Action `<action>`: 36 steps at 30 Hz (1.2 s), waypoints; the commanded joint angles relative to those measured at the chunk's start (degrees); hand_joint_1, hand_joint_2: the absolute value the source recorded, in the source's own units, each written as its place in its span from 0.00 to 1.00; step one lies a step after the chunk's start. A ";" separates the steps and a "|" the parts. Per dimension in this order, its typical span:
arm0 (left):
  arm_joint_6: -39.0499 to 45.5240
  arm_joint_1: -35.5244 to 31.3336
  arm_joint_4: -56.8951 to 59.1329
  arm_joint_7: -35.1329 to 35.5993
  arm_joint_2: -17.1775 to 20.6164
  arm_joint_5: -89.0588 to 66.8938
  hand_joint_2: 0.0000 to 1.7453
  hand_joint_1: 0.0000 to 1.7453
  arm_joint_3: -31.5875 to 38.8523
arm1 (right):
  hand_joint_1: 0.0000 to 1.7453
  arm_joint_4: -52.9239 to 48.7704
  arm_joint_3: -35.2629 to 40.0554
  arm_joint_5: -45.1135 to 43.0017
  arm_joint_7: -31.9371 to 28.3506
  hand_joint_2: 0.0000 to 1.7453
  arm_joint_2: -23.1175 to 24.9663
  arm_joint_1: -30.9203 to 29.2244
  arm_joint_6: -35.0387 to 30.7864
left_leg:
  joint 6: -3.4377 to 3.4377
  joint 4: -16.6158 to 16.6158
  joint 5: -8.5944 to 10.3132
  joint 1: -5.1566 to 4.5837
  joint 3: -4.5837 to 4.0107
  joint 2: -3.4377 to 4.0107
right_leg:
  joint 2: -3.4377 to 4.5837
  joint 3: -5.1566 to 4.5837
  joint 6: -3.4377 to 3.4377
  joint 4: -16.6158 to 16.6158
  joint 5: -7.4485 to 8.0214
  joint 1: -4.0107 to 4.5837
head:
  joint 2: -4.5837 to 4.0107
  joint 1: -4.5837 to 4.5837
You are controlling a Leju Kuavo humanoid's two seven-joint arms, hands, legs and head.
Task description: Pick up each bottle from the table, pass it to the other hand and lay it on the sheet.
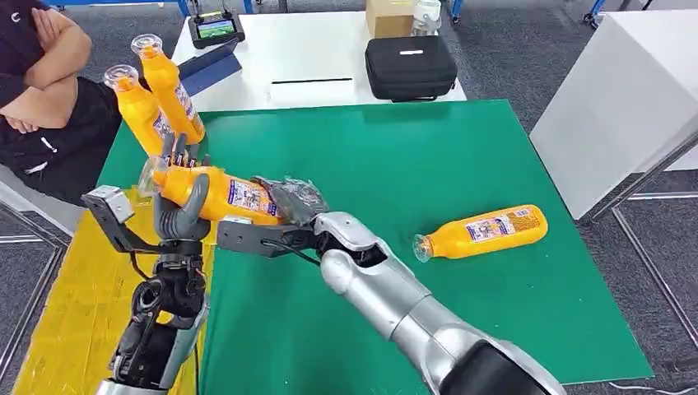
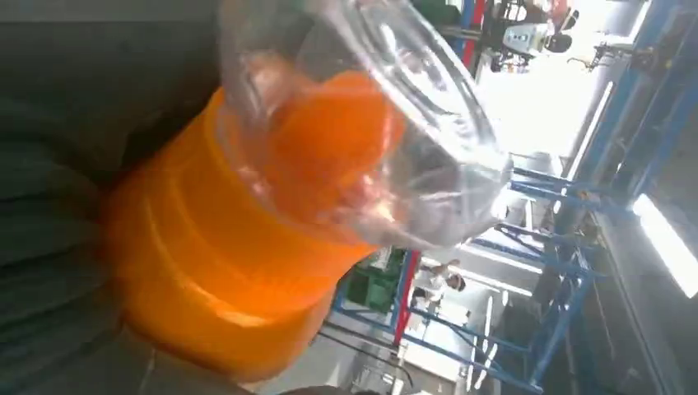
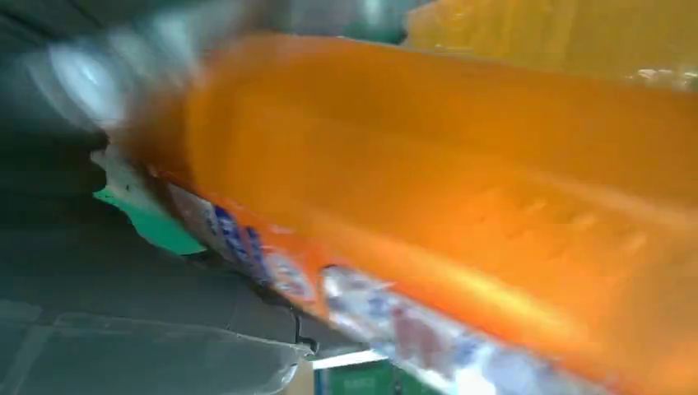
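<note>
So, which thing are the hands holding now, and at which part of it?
Both hold one orange bottle, lying sideways above the table. The left hand grips it near the neck end, the right hand at the base end.

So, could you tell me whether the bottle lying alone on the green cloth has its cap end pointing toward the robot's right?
No, in the head view that bottle lies on the green cloth with its clear cap toward the robot's left.
</note>
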 commanded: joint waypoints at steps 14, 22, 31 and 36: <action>-14.19 -5.88 11.90 12.28 -5.29 23.88 1.00 0.00 -16.65 | 1.00 1.85 9.21 1.69 2.48 1.00 0.48 -4.14 -0.89 | 0.00 0.03 0.00 -0.12 0.11 -0.31 | -0.33 0.13 0.01 0.06 -0.14 -0.11 | 0.00 -0.04; -18.15 -7.45 14.85 15.07 -4.83 31.09 1.00 0.00 -18.10 | 1.00 1.92 8.11 2.86 2.40 1.00 0.48 -3.81 -2.26 | 0.01 0.04 -0.01 -0.08 0.11 -0.27 | -0.28 0.13 0.01 0.04 -0.13 -0.06 | 0.00 0.04; -14.68 -8.06 13.38 10.81 -4.97 28.02 1.00 1.00 -18.28 | 1.00 0.93 6.73 3.73 2.36 1.00 0.48 -3.01 -1.95 | -0.01 0.05 -0.02 -0.06 0.09 -0.22 | -0.21 0.11 0.00 0.04 -0.12 -0.05 | 0.00 0.02; -10.61 -7.86 10.75 8.03 -5.56 24.20 1.00 1.00 -16.97 | 1.00 1.01 5.71 4.57 2.02 1.00 0.48 -2.60 -1.43 | 0.00 0.06 -0.01 -0.06 0.06 -0.20 | -0.19 0.06 0.00 0.05 -0.10 -0.05 | 0.00 0.02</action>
